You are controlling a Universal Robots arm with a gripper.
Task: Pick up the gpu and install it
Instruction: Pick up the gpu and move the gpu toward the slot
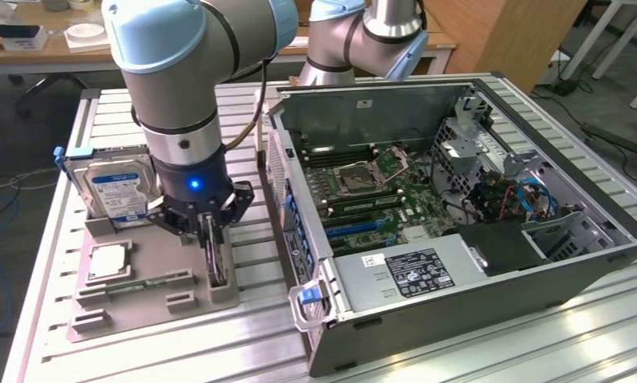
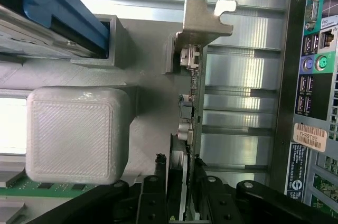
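**Jaws astride the gpu in its tray**

I see the gpu (image 1: 216,257) (image 2: 192,84) standing on edge in a slot at the grey tray's (image 1: 137,309) edge nearest the open computer case (image 1: 532,279). The jaws flank both its faces, and I cannot tell whether they grip. The tray also holds a hard drive (image 1: 111,187) and a CPU (image 1: 108,261).

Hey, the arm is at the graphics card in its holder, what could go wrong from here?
The gpu stands on edge in the grey holder; if the pincer grips it askew, it may tilt and bind in the slot. The open computer case sits right beside the holder, so the silver bracket might clip its wall when carried over.
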